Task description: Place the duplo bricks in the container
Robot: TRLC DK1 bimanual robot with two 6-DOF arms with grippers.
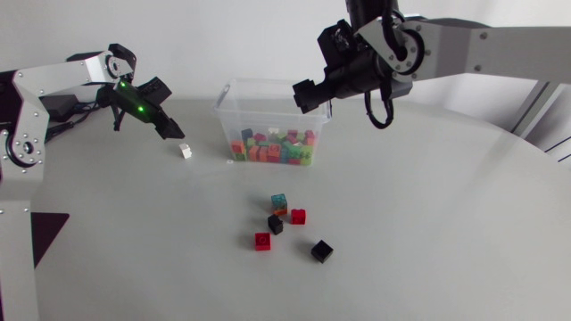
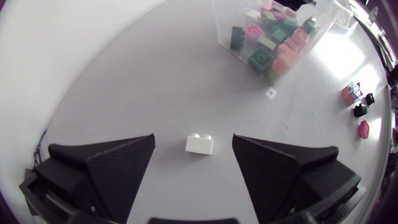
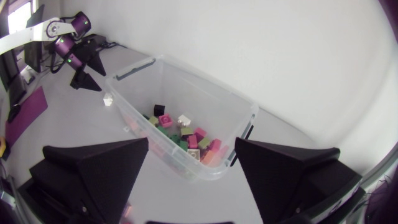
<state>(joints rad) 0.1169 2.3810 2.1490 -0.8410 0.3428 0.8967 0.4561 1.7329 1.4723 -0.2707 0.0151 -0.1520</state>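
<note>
Hovering with left gripper (image 1: 171, 132) spread empty over white brick (image 2: 199, 144) left of container (image 1: 225, 114), liable to shove it aside by closing off-centre

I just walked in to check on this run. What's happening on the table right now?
Two arms are clearing duplo bricks into a clear container, which already holds many. The left gripper is open and poised over a lone white brick on the table, not gripping it. The right gripper is open and empty and hangs above the container. A cluster of loose bricks in red, black and teal lies on the table in front of the container.
</note>
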